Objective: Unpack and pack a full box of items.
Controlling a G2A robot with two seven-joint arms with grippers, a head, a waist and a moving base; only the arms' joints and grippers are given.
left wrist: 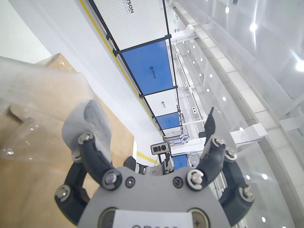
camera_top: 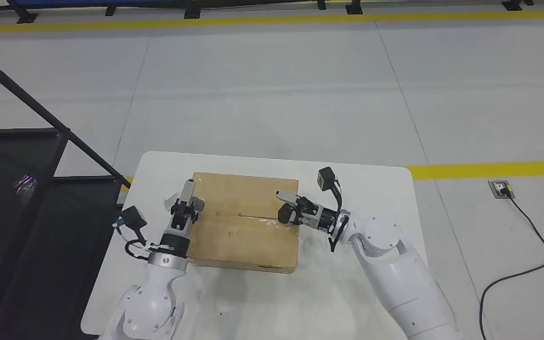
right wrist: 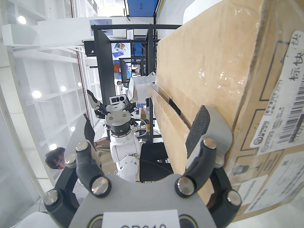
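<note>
A closed brown cardboard box [camera_top: 242, 234] sits in the middle of the white table [camera_top: 365, 183], with a seam [camera_top: 242, 214] between its top flaps. My left gripper [camera_top: 185, 206] is open at the box's left edge. In the left wrist view a loose strip of clear tape [left wrist: 47, 84] lifts off the box [left wrist: 23, 179] and drapes over one finger [left wrist: 95, 119] of the open gripper [left wrist: 152, 110]. My right gripper [camera_top: 282, 210] is open at the box's right edge. One pad [right wrist: 198, 131] rests against the box top [right wrist: 213, 60] near the seam [right wrist: 166, 100].
A black metal rack [camera_top: 34, 212] stands beside the table on the left. A printed shipping label [right wrist: 285, 110] covers the box side facing my right wrist. Bare tabletop lies in front of the box [camera_top: 280, 306] and to its right.
</note>
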